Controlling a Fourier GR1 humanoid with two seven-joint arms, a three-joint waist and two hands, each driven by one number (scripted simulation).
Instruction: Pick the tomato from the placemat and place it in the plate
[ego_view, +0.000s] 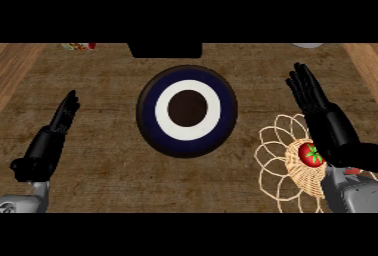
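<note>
A red tomato (309, 154) with a green stem lies on a woven, lacy cream placemat (284, 165) at the lower right. My right hand (325, 120) hovers over the mat just right of the tomato, fingers straight and pointing away, holding nothing; its wrist hides part of the mat. A round plate (187, 111) with dark blue and white rings and a brown centre sits mid-counter, left of the mat. My left hand (55, 132) rests open at the far left.
A dark box-like object (165, 49) sits at the back edge behind the plate. A colourful item (78, 46) shows at the back left and a pale object (307, 45) at the back right. Lighter wooden strips run along both sides.
</note>
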